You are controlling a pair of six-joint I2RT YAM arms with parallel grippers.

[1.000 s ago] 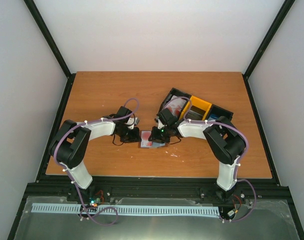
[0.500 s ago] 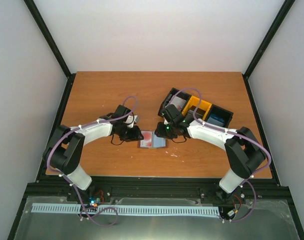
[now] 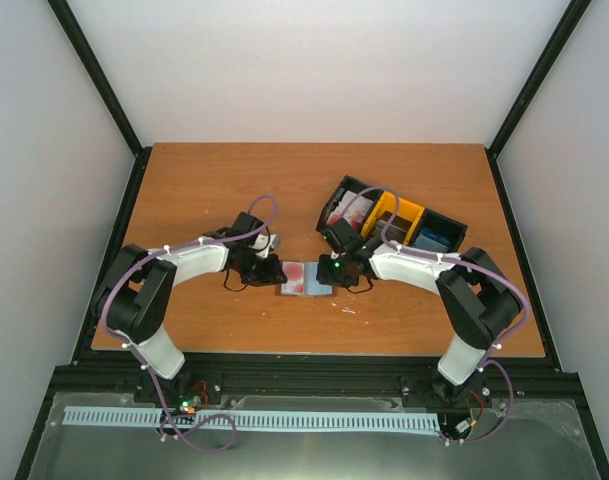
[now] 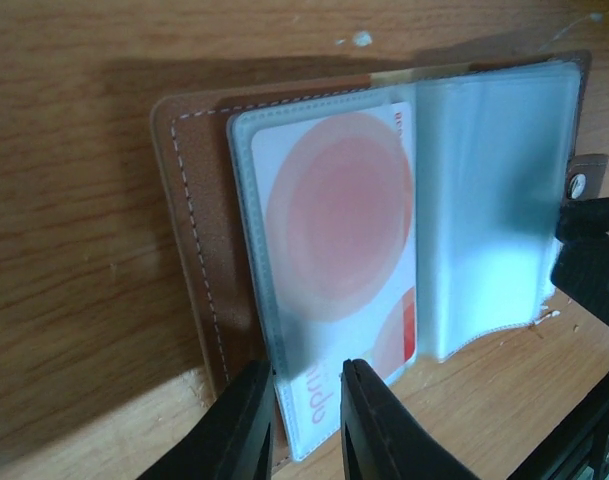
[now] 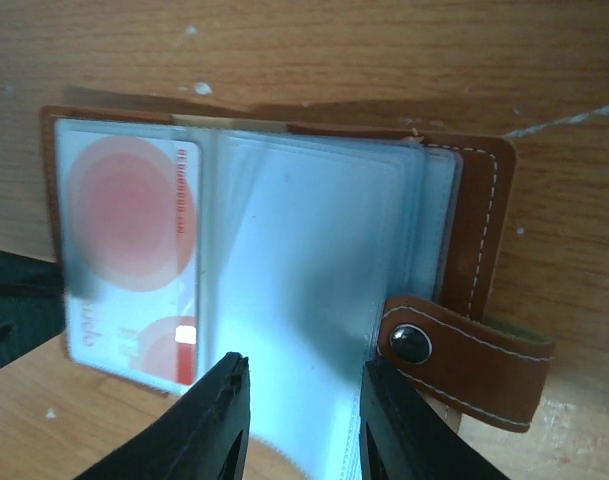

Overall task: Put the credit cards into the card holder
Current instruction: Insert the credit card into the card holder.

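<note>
The card holder (image 3: pixel 306 279) lies open on the table between my two grippers, brown leather (image 4: pixel 189 230) with pale blue-grey sleeves. A white and red credit card (image 4: pixel 334 250) sits in its left sleeve and also shows in the right wrist view (image 5: pixel 129 240). My left gripper (image 4: pixel 309 375) is narrowly open, its fingers straddling the near edge of that sleeve. My right gripper (image 5: pixel 302 375) is open over the empty right sleeves, beside the snap tab (image 5: pixel 464 355). In the top view the left gripper (image 3: pixel 274 272) is at the holder's left edge and the right gripper (image 3: pixel 332 270) at its right edge.
Behind the right arm stands a row of bins: a black bin (image 3: pixel 346 208) holding more cards, a yellow bin (image 3: pixel 399 215), and a black bin (image 3: pixel 439 238) with a blue card. Black frame rails run along the table edges.
My right arm's elbow swung outward and partly back, and its gripper drew from over the holder to its right edge. The left arm barely moved. The holder stays open.
</note>
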